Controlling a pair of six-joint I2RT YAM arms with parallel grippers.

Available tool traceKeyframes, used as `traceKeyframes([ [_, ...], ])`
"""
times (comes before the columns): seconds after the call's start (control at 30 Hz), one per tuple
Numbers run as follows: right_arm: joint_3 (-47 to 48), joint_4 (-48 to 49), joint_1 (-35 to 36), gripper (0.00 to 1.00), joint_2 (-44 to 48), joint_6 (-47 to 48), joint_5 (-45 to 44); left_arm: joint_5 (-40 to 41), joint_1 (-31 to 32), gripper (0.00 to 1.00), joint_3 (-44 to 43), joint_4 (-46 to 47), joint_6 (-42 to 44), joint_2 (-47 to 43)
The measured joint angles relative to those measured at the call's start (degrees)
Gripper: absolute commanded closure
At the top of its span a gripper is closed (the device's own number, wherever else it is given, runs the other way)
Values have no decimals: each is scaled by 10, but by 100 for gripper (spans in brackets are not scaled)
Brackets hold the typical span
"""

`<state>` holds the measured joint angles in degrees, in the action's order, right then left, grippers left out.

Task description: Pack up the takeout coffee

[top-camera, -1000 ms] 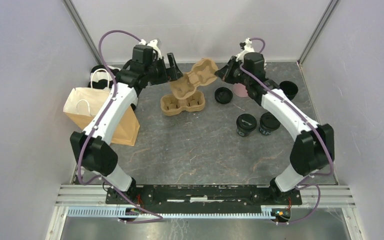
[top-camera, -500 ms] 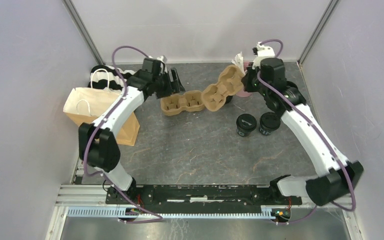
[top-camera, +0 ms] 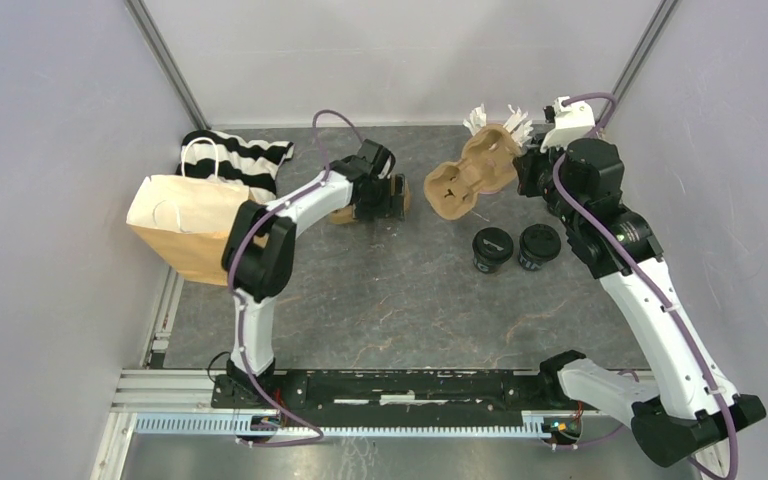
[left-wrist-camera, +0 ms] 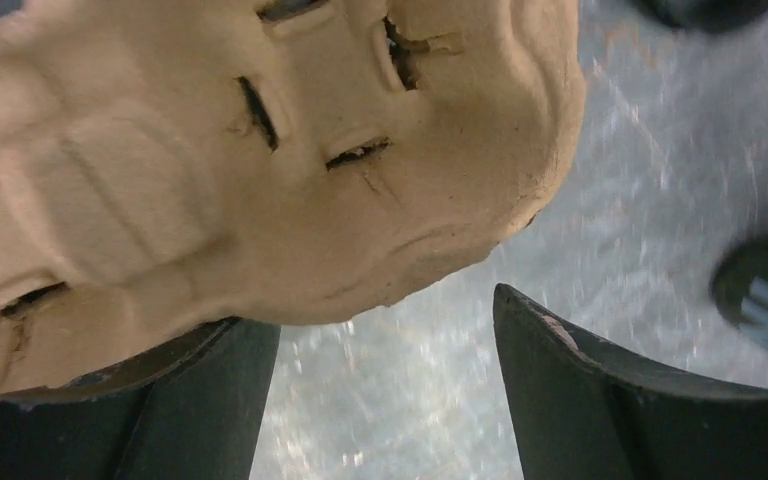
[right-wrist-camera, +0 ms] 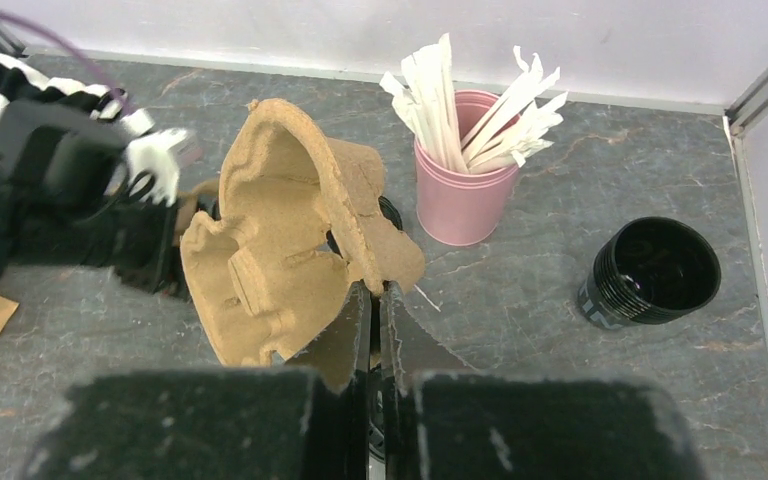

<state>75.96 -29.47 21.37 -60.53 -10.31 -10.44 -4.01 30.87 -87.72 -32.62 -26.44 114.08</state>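
Two lidded black cups, the left coffee cup (top-camera: pixel 492 248) and the right coffee cup (top-camera: pixel 538 245), stand upright and just beside each other on the grey counter (top-camera: pixel 390 300), right of centre. Neither lies between any jaws. The right jaws are pressed together on the thin edge of the lifted pulp tray (top-camera: pixel 475 170) (right-wrist-camera: pixel 270 260), which hangs tilted above the counter. In the top view the cups sit nearer the arm bases than this tray and these jaws, and apart from both. The left jaws stand apart at the second pulp tray (top-camera: pixel 343 213), which the left arm largely hides. They are well to the left of the cups. In the left wrist view bare counter shows between the dark fingers (left-wrist-camera: pixel 600 400). A slitted pulp surface overlaps the other finger, and it belongs to the second tray. A blurred dark round object (left-wrist-camera: pixel 765 295) sits at that view's right edge. Behind the lifted tray stands a pink cup (right-wrist-camera: pixel 460 195) of white sticks (right-wrist-camera: pixel 460 90), with a lidless black cup (right-wrist-camera: pixel 650 270) to its right. A brown paper bag (top-camera: pixel 185 225) sits at the counter's left edge, and a striped cloth (top-camera: pixel 240 155) lies behind it.
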Motion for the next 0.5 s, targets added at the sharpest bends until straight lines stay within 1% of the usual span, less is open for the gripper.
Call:
traceKeyframes([
  [0.13,-5,-3,0,100,13,2,15,11,-16,11,-123,-14,26,92],
  [0.23,-6,-2,0,100,24,3,23,19,-23,10,-198,-19,40,134],
  [0.3,-8,-2,0,100,31,4,27,22,-28,9,-237,-29,45,145],
  [0.4,-13,-3,0,100,38,4,25,18,-30,8,-249,-34,46,128],
  [0.43,-13,-3,0,100,39,3,23,11,-30,8,-233,-31,44,109],
  [0.5,-13,-4,0,100,40,2,16,-12,-30,7,-175,-31,26,46],
])
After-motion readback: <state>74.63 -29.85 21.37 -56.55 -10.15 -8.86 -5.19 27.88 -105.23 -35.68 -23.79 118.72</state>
